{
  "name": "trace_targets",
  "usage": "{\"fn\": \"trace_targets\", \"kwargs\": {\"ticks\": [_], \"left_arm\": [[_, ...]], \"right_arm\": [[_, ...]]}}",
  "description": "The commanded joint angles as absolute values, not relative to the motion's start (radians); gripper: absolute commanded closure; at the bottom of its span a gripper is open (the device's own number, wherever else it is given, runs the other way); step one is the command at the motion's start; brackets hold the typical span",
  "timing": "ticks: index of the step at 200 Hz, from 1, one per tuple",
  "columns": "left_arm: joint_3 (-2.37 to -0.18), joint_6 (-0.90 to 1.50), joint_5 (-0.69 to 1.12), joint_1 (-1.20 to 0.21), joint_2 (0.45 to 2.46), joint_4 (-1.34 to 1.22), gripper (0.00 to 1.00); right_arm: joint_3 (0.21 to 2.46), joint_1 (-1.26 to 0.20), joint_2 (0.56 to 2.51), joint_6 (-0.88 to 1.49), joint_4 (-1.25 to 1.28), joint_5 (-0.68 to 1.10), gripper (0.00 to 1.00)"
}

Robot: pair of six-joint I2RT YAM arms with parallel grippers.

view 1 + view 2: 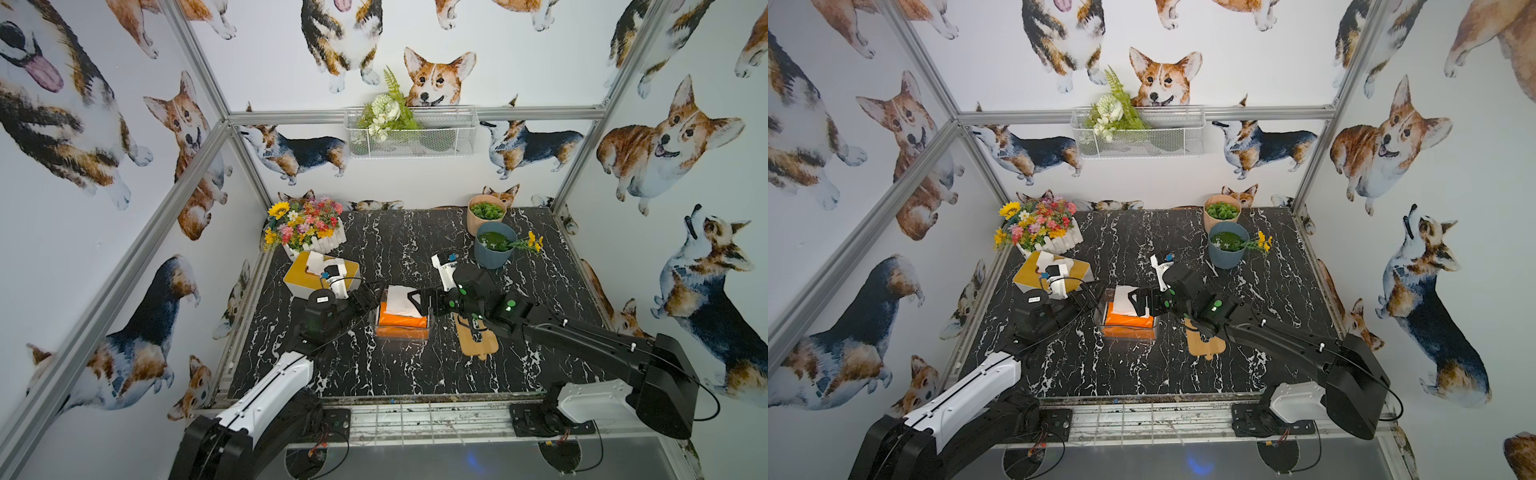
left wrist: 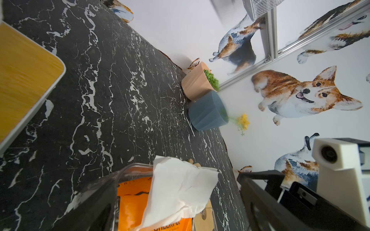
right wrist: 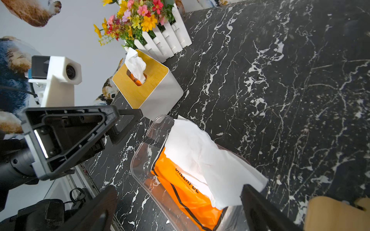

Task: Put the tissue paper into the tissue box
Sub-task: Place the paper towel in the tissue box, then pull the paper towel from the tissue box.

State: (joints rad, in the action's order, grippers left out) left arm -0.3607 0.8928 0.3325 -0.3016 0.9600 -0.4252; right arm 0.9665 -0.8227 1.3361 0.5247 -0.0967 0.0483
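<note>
The tissue paper is an orange pack (image 1: pixel 402 323) (image 1: pixel 1128 321) with a white sheet (image 1: pixel 400 300) (image 3: pixel 202 152) sticking up from it. It sits inside the clear tissue box (image 1: pixel 401 336) (image 3: pixel 138 158) at the table's middle. My left gripper (image 1: pixel 368 301) (image 2: pixel 176 180) stands open just left of the box, nothing between its fingers. My right gripper (image 1: pixel 419 302) (image 3: pixel 177 190) is open on the box's right side, its jaws either side of the pack and sheet without closing on them. One right finger (image 3: pixel 258 208) touches the sheet's edge.
A wooden lid (image 1: pixel 478 340) (image 3: pixel 336 212) lies right of the clear box. A white box with a wood top (image 1: pixel 320 274) (image 3: pixel 148 88) holds its own tissue at back left, before a flower planter (image 1: pixel 307 230). Two pots (image 1: pixel 486 214) (image 1: pixel 494 246) stand back right.
</note>
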Motion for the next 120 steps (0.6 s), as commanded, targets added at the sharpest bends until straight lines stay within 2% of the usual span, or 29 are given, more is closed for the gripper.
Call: {"fn": "trace_targets", "kwargs": {"ticks": [1,29,64,106,120], "left_arm": [[-0.373,0.874,0.349,-0.292,0.953,-0.416,0.0],[-0.375,0.863,0.351,-0.278,0.926,-0.397,0.0],[-0.379,0.829,0.351,-0.251,0.885,-0.351,0.0],[-0.373,0.824,0.354,-0.234,0.874,-0.348,0.0],[-0.371,0.824,0.354,-0.231,0.875,-0.35,0.0]], "right_arm": [[1.054,-0.816,1.421,0.396,-0.148,0.167,0.0],[1.174,-0.784,1.535,0.312,-0.23,0.188,0.0],[1.192,-0.692,1.587,0.238,-0.241,0.281,0.0],[1.284,-0.685,1.686,0.034,-0.355,0.297,0.0],[1.338,-0.684,1.746,-0.019,-0.414,0.301,0.03]]}}
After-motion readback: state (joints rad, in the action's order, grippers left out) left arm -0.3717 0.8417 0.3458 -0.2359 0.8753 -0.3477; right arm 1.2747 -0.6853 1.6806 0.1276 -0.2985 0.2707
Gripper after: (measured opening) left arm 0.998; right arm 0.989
